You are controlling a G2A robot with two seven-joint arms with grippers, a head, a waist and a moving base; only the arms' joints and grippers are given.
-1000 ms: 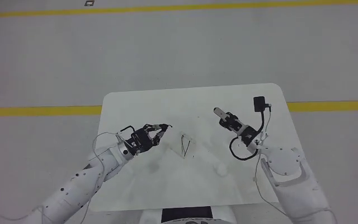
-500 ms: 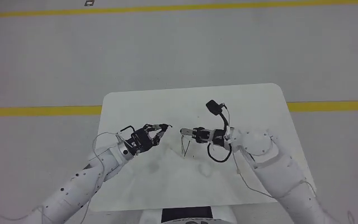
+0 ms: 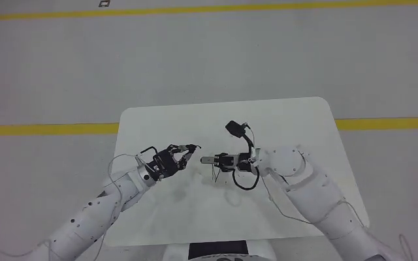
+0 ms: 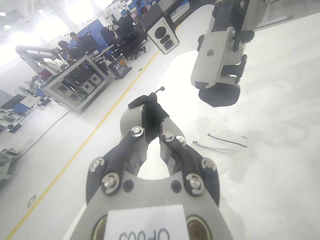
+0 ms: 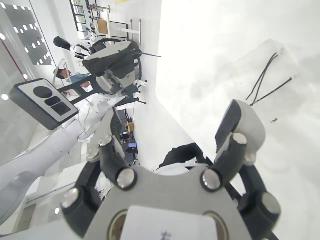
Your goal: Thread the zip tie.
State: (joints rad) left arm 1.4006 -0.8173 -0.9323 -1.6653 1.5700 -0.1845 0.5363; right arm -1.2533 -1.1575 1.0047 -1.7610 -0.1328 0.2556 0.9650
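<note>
Status: threading had not begun. The left gripper [image 3: 189, 150] was over the left half of the tabletop [image 3: 294, 117], jaws closed on a zip tie [image 5: 150, 54]. A thin black length stuck out past the fingertips toward the right arm. Which end was free could not be told. The tie ran straight: no loop was formed and the tail was not in the head.

The right gripper [image 3: 208, 158] was just beside the left one and facing it, jaws open and holding nothing. A small gap lay between the two, and no contact with the tie was seen.

Left to do, by judgement: the right jaws take the free end, bend the tie round, feed the tail through the head and pull.

Surroundings: spare ties [image 4: 225, 140] lay untouched on a clear sheet [image 4: 212, 128] on the tabletop, below and just beside the right gripper. A black box [image 3: 232, 126] on a cable [image 3: 249, 142] rode on the right arm.

Obstacles: nothing lay between the grippers. Judged risks: the cable might brush the sheet, and the thin free end would be hard to catch squarely.
</note>
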